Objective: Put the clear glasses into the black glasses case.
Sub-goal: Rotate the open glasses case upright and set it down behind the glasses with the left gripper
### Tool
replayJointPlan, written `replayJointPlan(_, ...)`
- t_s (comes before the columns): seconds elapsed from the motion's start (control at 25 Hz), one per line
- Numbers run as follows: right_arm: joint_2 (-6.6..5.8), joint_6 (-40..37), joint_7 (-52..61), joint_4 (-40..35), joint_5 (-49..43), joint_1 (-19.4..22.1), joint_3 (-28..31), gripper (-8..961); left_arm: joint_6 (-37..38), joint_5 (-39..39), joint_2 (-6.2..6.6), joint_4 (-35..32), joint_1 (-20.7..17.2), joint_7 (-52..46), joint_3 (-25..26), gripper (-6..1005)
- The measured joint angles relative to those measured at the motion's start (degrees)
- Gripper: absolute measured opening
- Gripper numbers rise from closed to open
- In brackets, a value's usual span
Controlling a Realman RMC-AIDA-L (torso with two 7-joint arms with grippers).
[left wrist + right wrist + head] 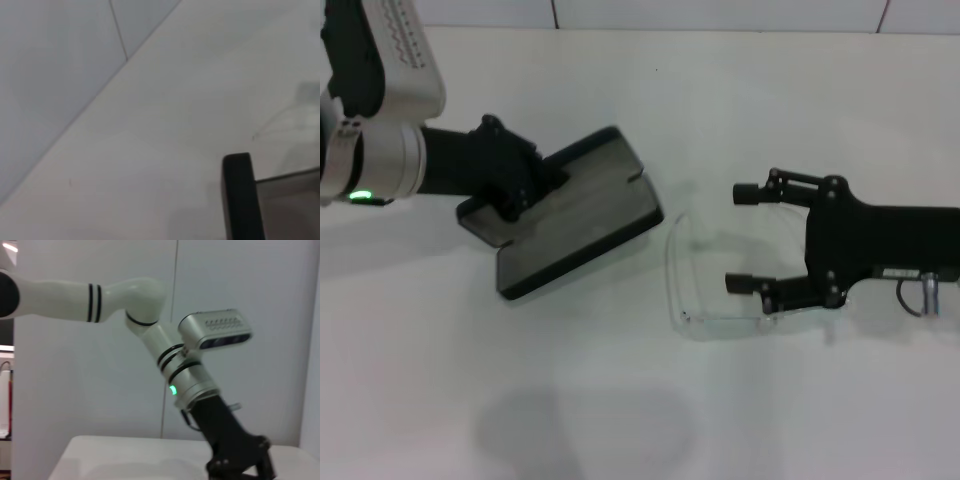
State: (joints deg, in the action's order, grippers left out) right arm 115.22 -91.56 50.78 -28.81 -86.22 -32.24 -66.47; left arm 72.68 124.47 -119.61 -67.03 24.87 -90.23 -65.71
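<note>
Nearest to the robot, at approx 4 o'clock from scene centre in the head view, the clear glasses (pixel 705 285) lie flat on the white counter (pixel 620 420), just at 4 o'clock of the black glasses case (pixel 570 215) w/ a thin gap between them.

The right gripper (pixel 745 238) comes in from 3 o'clock, well above the counter, fingers spread wide and released. One fingertip sits above the near temple arm of the glasses, the other further back; nothing grasped yet. Looks like the approach step, task barely begun.

Further back, at 9–10 o'clock, the left gripper (pixel 525 185) sits on the case's far-left edge, prob. steadying it or holding the lid. Can't tell if it's clenched; contact pt is hidden behind the gripper body. The case shows a flat grey face, so it seems open, lining up. The left wrist view shows only a black case edge (pixel 239 195) and grey lining beside it.

Risks, as I judge them:
- The glasses are transparent and thin, so the pinch pt is easy to misjudge; closing on one arm could fold it or spin the frame.
- Slick plastic may skid on the counter instead of lifting.
- If the left gripper's hold is loose, the case may slide or the lid drop when the glasses arrive.
- Both arms are close, so a clash is possible near the case.
</note>
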Motion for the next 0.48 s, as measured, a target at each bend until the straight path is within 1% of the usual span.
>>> replayJointPlan(0.2,0.01,-0.9,-0.43,0.01,-1.03,0.11,-1.58,874,-0.51,-1.87,-0.03,-0.1,2.13,4.1,-0.16,87)
replayJointPlan(0.32,0.18,-1.1,-2.36,0.18,-1.11,0.72,-4.26,874,-0.99,-1.72,-0.12,0.65,4.11,5.5,-0.19,85)
replayJointPlan(0.48,0.52,-1.19,-4.65,0.26,-1.1,1.83,-6.05,874,-3.15,-1.18,-0.12,3.09,7.27,6.83,-1.4,79)
